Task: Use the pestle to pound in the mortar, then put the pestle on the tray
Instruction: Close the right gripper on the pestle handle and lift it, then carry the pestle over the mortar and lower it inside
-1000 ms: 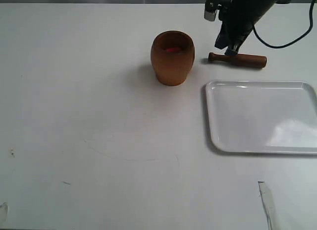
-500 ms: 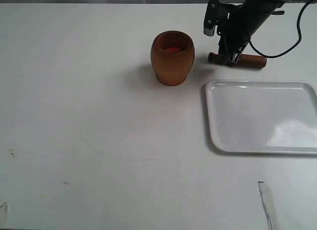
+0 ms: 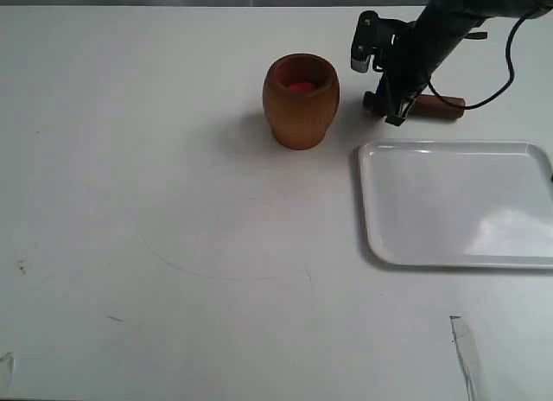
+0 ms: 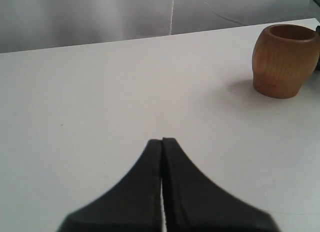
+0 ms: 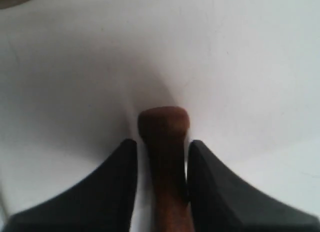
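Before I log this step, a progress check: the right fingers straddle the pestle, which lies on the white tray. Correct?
Not on the tray. The right fingers straddle the pestle, which lies on the table, outside the white tray; the exterior view shows it.

- The pestle (image 3: 436, 107) is a slim, dark reddish-brown wooden club lying flat on the white surface (image 3: 173, 202). Its thin neck lies between the two fingers (image 5: 120, 182) of the right end effector (image 3: 393, 111), with the small knob just past the fingertips. The thicker end sticks out behind the end effector.
- The mortar (image 3: 300, 103) is a rounded light-brown wooden cup standing upright, reddish inside its wide mouth. It is near the end effector, beyond the pestle's knob and apart from it.
- The tray (image 3: 449, 202) is flat, glossy white and low-rimmed, with rounded corners. It lies just beside the end effector, touching neither it nor the pestle.
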You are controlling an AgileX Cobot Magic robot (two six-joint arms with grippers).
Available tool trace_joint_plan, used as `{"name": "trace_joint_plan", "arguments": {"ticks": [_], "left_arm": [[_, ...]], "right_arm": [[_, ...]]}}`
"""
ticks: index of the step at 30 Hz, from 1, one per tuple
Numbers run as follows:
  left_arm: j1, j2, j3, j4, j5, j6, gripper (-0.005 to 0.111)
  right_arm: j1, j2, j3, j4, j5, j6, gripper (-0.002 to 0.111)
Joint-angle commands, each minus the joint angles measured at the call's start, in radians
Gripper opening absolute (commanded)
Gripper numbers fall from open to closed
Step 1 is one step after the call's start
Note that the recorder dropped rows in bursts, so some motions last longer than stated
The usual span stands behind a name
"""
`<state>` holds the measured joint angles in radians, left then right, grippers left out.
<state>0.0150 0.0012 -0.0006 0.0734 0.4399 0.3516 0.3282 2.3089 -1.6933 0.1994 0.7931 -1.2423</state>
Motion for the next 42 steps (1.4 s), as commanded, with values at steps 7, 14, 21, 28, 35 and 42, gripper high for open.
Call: {"name": "trace_joint_plan", "arguments": {"ticks": [7, 14, 21, 28, 35, 42], "left_arm": [[-0.008, -0.001, 0.001, -0.007, -0.003, -0.008, 0.000], [-0.008, -0.001, 0.001, -0.007, -0.003, -0.008, 0.000], [-0.008, -0.001, 0.001, -0.007, -0.003, -0.008, 0.000], [-0.008, -0.001, 0.001, -0.007, -0.003, -0.008, 0.000], [-0.008, -0.001, 0.001, -0.007, -0.003, -0.008, 0.000], [-0.008, -0.001, 0.001, -0.007, -0.003, -0.008, 0.000]], "right_arm": [[0.002, 0.003, 0.005, -0.212, -0.008, 0.199, 0.000], [0.000, -0.151, 0.005, -0.160, -0.136, 0.317, 0.000], [0.003, -0.326, 0.005, 0.293, -0.258, 0.214, 0.000], [0.011, -0.424, 0.104, 0.981, -0.257, -0.210, 0.000], [0.045, -0.452, 0.385, 1.545, -0.016, -0.884, 0.000], [0.070, -0.513, 0.404, 1.545, -0.509, -0.856, 0.000]]}}
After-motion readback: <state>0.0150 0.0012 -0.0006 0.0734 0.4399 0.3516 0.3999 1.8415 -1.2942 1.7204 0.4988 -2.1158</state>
